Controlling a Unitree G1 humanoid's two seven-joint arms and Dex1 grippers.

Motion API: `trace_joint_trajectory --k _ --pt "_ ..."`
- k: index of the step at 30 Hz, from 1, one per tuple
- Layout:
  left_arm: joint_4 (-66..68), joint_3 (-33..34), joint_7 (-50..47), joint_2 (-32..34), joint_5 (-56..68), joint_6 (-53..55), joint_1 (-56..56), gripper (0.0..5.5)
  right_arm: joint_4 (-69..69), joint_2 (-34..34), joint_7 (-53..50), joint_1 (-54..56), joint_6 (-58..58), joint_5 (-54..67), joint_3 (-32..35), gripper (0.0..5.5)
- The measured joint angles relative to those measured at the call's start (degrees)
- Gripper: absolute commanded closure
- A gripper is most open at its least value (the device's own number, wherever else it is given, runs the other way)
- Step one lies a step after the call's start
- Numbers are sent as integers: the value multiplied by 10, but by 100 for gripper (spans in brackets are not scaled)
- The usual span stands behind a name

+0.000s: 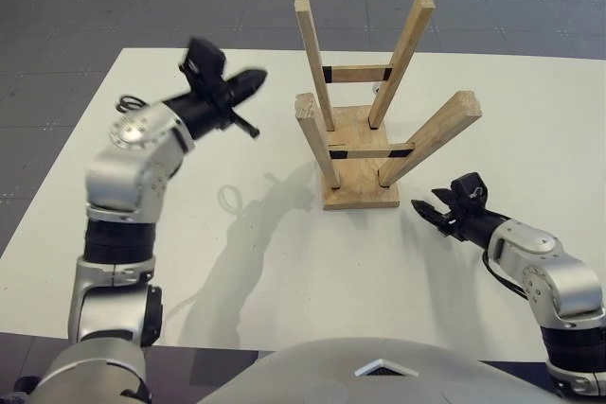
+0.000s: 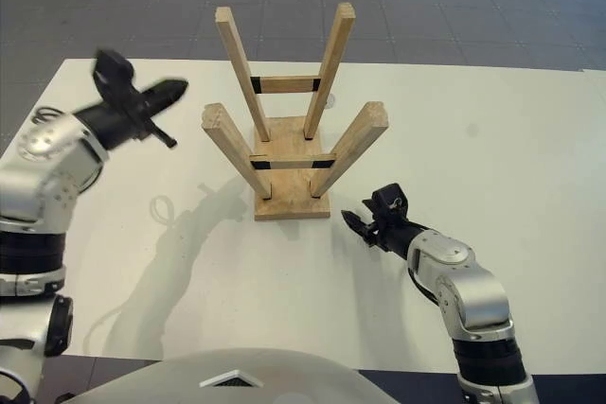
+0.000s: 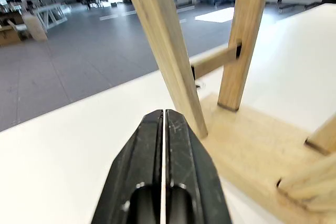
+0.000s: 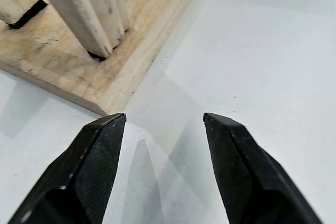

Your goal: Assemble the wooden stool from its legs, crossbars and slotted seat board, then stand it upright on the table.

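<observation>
The wooden stool [image 1: 365, 120] rests upside down on the white table [image 1: 237, 262], its seat board [image 1: 360, 177] flat on the surface and its legs pointing up, joined by two crossbars [image 1: 358, 74]. My left gripper [image 1: 248, 83] hovers above the table to the stool's left, shut with nothing in it; its fingers [image 3: 166, 171] point toward a leg [image 3: 168, 51]. My right gripper [image 1: 422, 208] sits low on the table just right of the seat board's near corner [image 4: 110, 98], open and empty.
The looped shadow of my left arm's cable lies on the table left of the stool. Bare table surface spreads in front of the stool and to both sides. Grey floor lies beyond the far edge.
</observation>
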State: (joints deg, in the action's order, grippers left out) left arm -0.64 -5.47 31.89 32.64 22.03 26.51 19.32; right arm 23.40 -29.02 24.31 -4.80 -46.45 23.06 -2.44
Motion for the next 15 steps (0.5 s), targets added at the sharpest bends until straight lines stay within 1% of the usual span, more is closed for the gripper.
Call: trace_joint_trajectory --k 4,8,12,15 --pt "11 -65 -8 -40 -55 0 -45 540 -2 33 1 49 -17 9 -33 277" --pt "-8 -91 -19 -66 -83 8 -80 540 -43 53 0 75 -14 -7 -61 277" --pt "-15 -93 -20 -73 -94 13 -94 540 -96 90 -29 113 3 -30 -74 277" --pt "-12 -72 -25 -74 -100 13 -94 540 -114 133 -66 121 -1 -26 -42 277"
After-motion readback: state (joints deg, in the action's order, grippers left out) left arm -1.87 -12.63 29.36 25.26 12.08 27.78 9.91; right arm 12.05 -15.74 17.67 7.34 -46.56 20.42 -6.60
